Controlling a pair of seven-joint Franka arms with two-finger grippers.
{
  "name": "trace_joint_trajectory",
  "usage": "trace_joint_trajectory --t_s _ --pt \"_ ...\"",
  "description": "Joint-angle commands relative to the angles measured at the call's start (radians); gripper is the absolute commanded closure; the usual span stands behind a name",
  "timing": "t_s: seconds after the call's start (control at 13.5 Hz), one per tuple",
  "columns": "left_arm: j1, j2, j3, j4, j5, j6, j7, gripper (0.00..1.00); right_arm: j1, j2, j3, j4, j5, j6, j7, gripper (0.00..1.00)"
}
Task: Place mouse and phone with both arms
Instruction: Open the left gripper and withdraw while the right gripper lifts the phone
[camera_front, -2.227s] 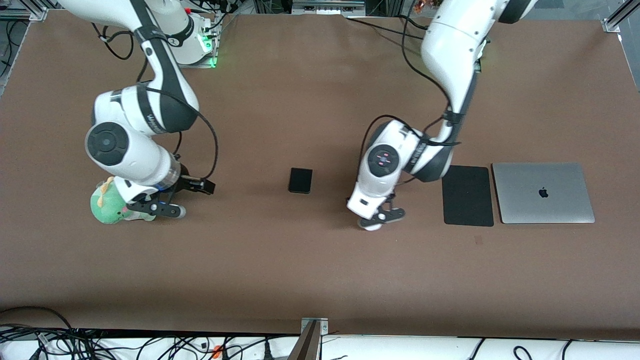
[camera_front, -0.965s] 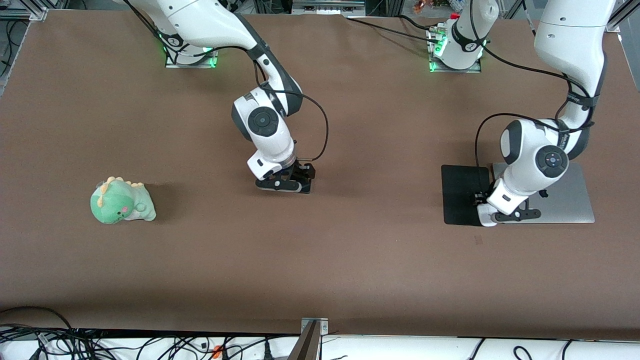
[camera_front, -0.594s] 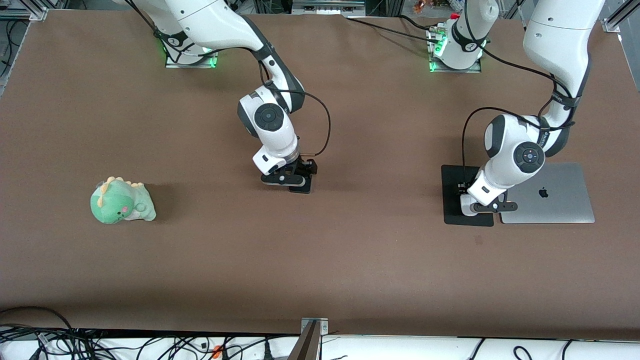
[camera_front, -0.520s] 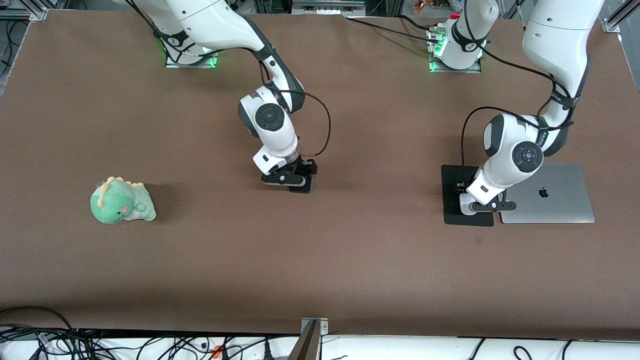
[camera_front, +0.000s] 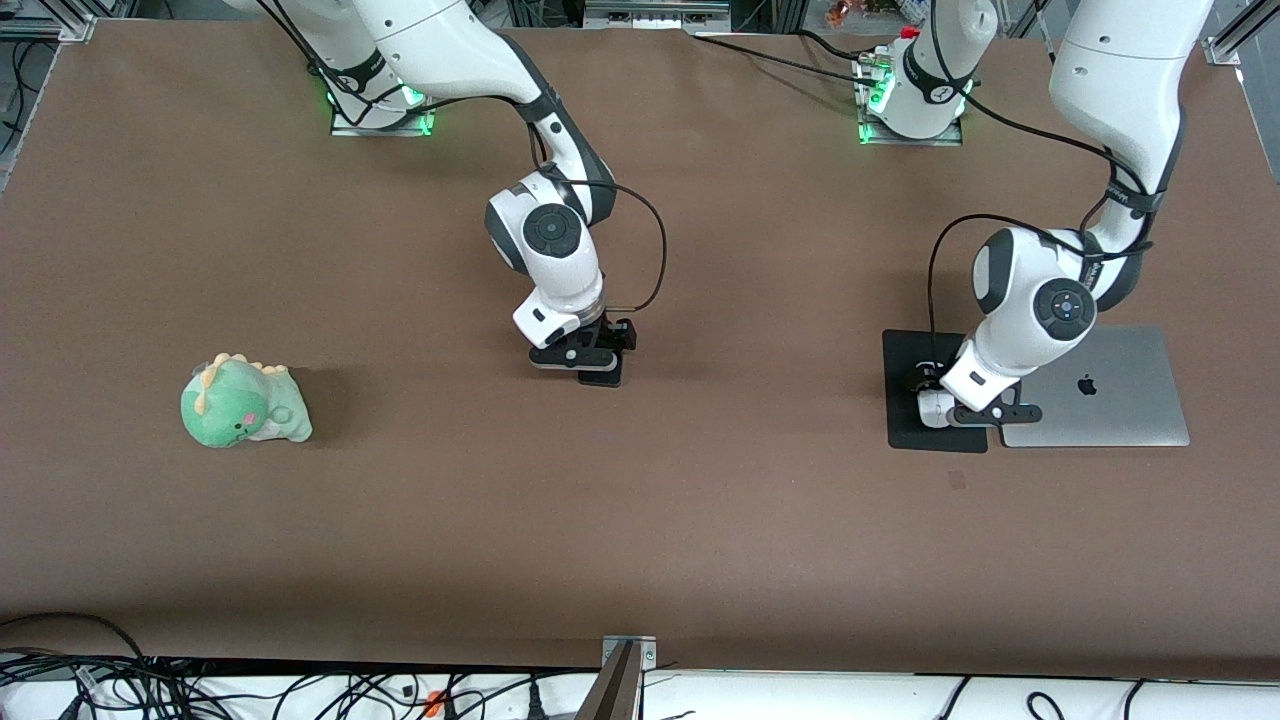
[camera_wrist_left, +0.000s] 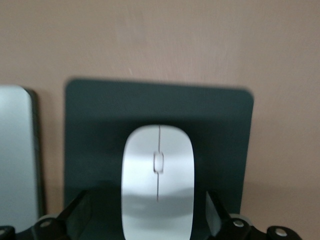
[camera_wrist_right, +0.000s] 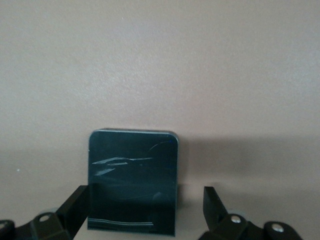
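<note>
The white mouse (camera_wrist_left: 158, 185) lies on the black mouse pad (camera_wrist_left: 220, 130), toward the left arm's end of the table. My left gripper (camera_wrist_left: 150, 220) stands open around it, with a gap on each side. In the front view the mouse (camera_front: 932, 408) peeks out under the left gripper (camera_front: 962, 411). The black phone (camera_wrist_right: 132, 180) lies flat on the brown table near the middle. My right gripper (camera_wrist_right: 146, 207) is low over it and open, one finger (camera_wrist_right: 80, 205) close to its edge and the other well clear. Only a corner of the phone (camera_front: 603, 377) shows under the right gripper (camera_front: 585, 360).
A closed silver laptop (camera_front: 1110, 400) lies beside the mouse pad (camera_front: 915, 355), its edge also in the left wrist view as the laptop (camera_wrist_left: 17, 155). A green plush dinosaur (camera_front: 240, 402) sits toward the right arm's end of the table.
The left gripper has opened and let go of the mouse on the pad. The right gripper has come across and down over the phone, still open.
</note>
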Motion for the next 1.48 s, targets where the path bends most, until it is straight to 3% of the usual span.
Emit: trace_joint_trajectory --t_s 0.0,0.52,0.59,0.67,0.74,0.89,1.11,1.26,1.41 --pt "0.031 -0.071 0.008 0.079 0.027 -0.104 0.004 0.00 0.014 0.036 -0.013 0.041 0.000 0.008 0.035 0.00" --pt "0.060 -0.304 0.006 0.362 0.025 -0.641 0.010 0.00 0.022 0.094 -0.014 0.086 -0.005 0.019 0.039 0.00" --pt "0.060 -0.349 0.006 0.370 0.022 -0.695 0.008 0.00 0.022 0.098 -0.014 0.086 -0.011 0.025 0.036 0.10" --pt "0.060 -0.387 0.006 0.377 0.019 -0.743 0.008 0.00 0.021 0.098 -0.013 0.086 -0.024 0.026 0.033 0.34" --pt "0.060 -0.407 0.005 0.387 0.021 -0.783 0.010 0.00 0.021 0.098 -0.013 0.086 -0.025 0.025 0.030 0.52" --pt "0.059 -0.403 0.002 0.422 0.015 -0.803 0.005 0.00 0.018 0.095 -0.013 0.087 -0.025 0.019 0.020 0.74" --pt "0.059 -0.401 -0.003 0.428 0.011 -0.808 0.005 0.00 -0.011 0.090 -0.014 0.168 -0.026 -0.128 0.000 0.90" --pt "0.059 -0.395 -0.003 0.471 -0.010 -0.809 -0.001 0.00 -0.059 0.087 -0.014 0.231 -0.022 -0.246 -0.095 0.91" --pt "0.057 -0.394 0.000 0.505 -0.044 -0.815 0.004 0.00 -0.126 0.064 -0.013 0.226 -0.011 -0.268 -0.222 0.91"
